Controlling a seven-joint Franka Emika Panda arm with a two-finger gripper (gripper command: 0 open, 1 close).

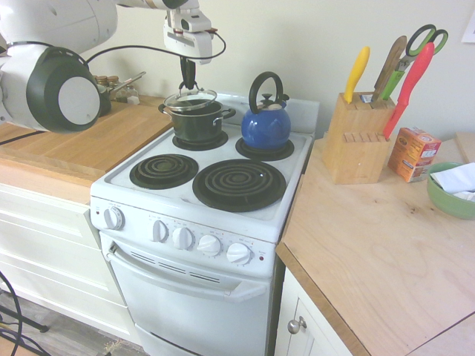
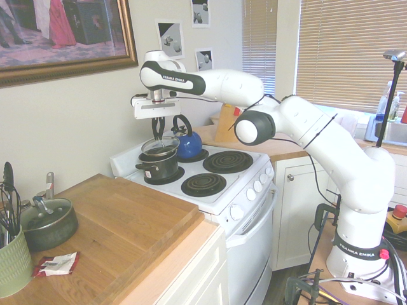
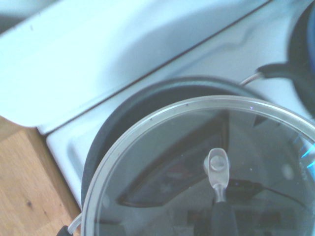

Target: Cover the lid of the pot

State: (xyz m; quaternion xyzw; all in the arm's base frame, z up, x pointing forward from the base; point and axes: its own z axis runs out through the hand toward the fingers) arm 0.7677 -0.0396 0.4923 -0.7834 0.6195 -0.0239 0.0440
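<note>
The round clear glass lid with a thin metal rim (image 1: 191, 98) is in the air just above the dark round cooking pot with two small side handles (image 1: 197, 122); it does not seem to sit flat on the pot's rim, and it looks a bit tilted. My black two-finger gripper (image 1: 188, 83) comes straight down from above and its fingers are closed tight on the lid's small knob, so I am holding the lid. In my wrist view the lid (image 3: 206, 167) fills most of the picture, and the pot's dark rim (image 3: 147, 105) peeks out past its edge.

The pot stands on a back burner of the white stove with black coil burners (image 1: 297, 178); just beside it, on the other back burner, stands a shiny blue kettle with a black handle (image 1: 265, 122); the two front burners have nothing on them. A wooden counter (image 1: 89, 144) runs beside the stove; on the other side stands a wooden knife block with bright coloured handles (image 1: 356, 137).
</note>
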